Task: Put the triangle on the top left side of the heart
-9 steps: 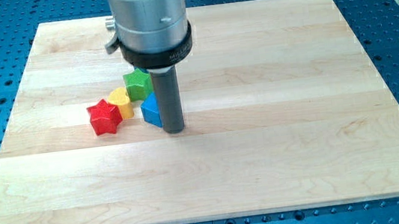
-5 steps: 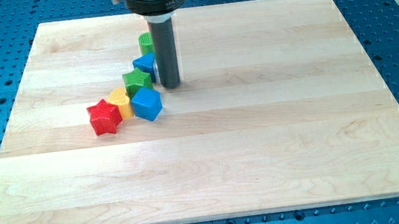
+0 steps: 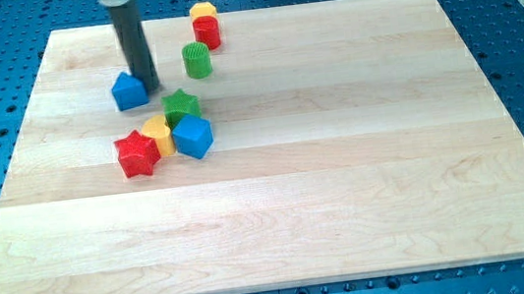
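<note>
My tip (image 3: 150,86) has no gripper, so nothing opens or clamps. It rests against the right edge of the blue triangle (image 3: 129,91). The yellow heart (image 3: 158,134) lies below the tip, wedged between the red star (image 3: 136,153), green star (image 3: 180,106) and blue cube (image 3: 193,136). Suggested procedure: push gently leftward and stop early; the triangle appears nearly placed on the bench (image 3: 345,177).

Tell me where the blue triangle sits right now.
The blue triangle is in the board's upper left part, touching the left side of my tip. It lies apart from the cluster, up and left of the green star and the yellow heart.
</note>
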Robot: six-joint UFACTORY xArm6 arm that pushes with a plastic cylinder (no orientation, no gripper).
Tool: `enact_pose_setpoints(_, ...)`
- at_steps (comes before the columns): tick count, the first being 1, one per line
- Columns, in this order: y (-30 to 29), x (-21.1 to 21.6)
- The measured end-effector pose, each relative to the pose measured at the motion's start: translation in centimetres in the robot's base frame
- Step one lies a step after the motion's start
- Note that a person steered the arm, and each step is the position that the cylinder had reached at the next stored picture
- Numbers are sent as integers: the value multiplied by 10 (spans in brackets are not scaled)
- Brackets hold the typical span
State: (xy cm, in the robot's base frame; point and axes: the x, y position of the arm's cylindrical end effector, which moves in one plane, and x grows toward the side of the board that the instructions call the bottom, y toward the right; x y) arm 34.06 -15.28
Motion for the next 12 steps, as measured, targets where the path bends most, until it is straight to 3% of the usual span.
enact_pose_setpoints(1, -21, -8)
enact_pose_setpoints(2, -39, 18)
enact_pose_setpoints(3, 5, 55)
enact_pose_setpoints(5, -90, 38)
enact_pose_setpoints(6, -103, 57)
enact_pose_setpoints(8, -31, 70)
enact_pose_setpoints(9, -72, 34)
enact_pose_setpoints(10, -51, -28)
enact_pose_setpoints(12, 50, -74)
